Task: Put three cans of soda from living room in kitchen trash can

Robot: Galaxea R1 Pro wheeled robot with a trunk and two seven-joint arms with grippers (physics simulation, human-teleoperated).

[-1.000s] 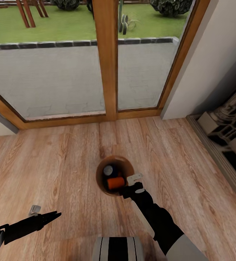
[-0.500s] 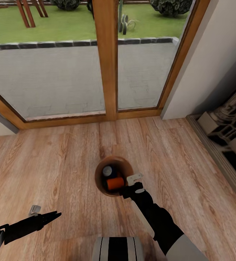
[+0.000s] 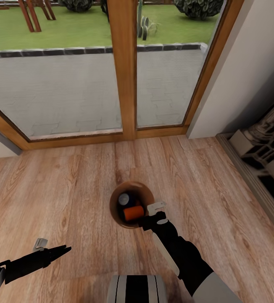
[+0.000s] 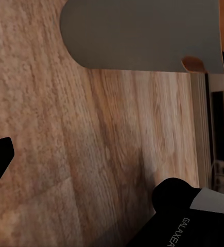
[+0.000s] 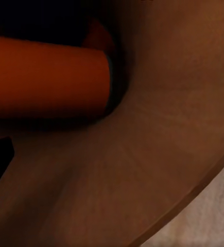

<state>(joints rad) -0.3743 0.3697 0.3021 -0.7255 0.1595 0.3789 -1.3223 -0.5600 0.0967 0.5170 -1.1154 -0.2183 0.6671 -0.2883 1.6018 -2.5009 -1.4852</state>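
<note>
Cans of soda are lying inside the tash can (image 3: 117,210), which is standing on the pale wood floor (image 3: 69,185) of the kitchen, a little way in front of the wood-framed glass doors (image 3: 124,67). From the head view, an orange can (image 3: 133,213) is lying on its side against the brown inner wall, and a dark blue can (image 3: 125,198) with a silver top is sitting just behind it, the two touching or nearly so. A third can I cannot make out for certain from above (the right wrist view is showing a hint of a second orange shape (image 5: 99,33) tucked behind the near orange one, deep in shadow).

The right pincer (image 3: 156,208) is hanging at the bin's rim on the side nearest the robot's right arm, its black fingers wide apart and gripping nothing; the orange can is resting on the bin's bottom, apart from it. The left pincer (image 3: 53,250) is hovering low over the floor well to the left of the bin, holding nothing, and whether its dark fingers are apart or together I cannot tell. In the left wrist view the bin's pale grey outside (image 4: 142,33) is showing with the oval handle slot (image 4: 194,63) near its rim. A carved fireplace is standing along the wall at the right.
</note>
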